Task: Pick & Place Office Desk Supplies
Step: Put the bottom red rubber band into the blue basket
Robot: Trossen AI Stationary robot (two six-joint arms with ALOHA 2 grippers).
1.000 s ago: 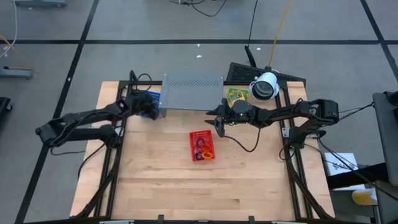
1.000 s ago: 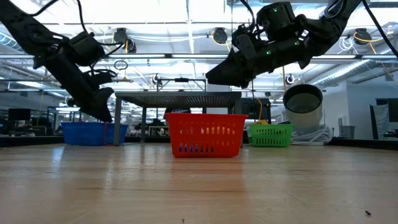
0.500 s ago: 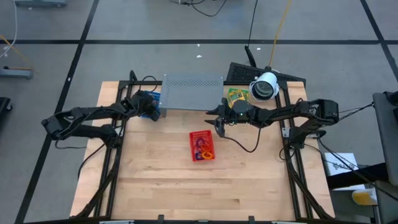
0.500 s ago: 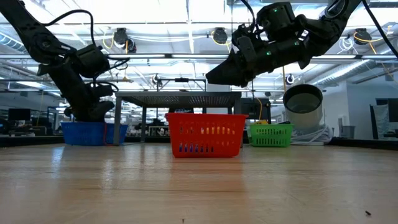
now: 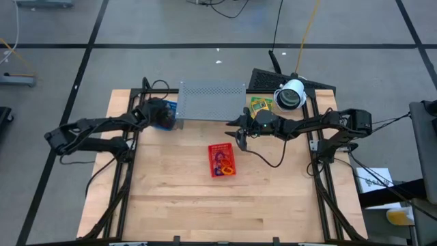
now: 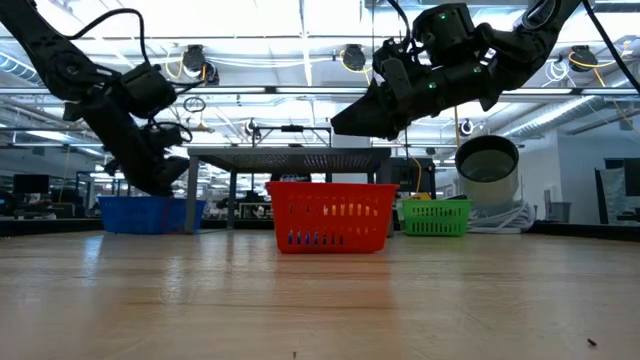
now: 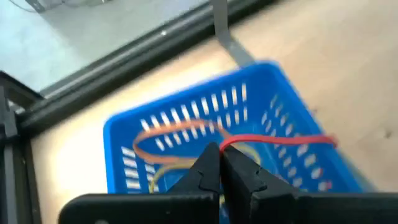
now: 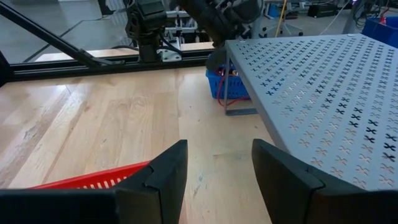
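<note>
The left wrist view is showing the catch — the left gripper (image 7: 220, 163) is hanging over the blue basket (image 7: 186, 112) with its fingers pressed together on one red rubber band (image 7: 280, 140), which is stretching sideways out from the fingertips. From above, this is hiding under the arm. The right gripper (image 8: 214, 163) is waiting with fingers spread, above the red basket (image 5: 221, 160) — one grey rack (image 5: 212, 100) is standing beside it.
</note>
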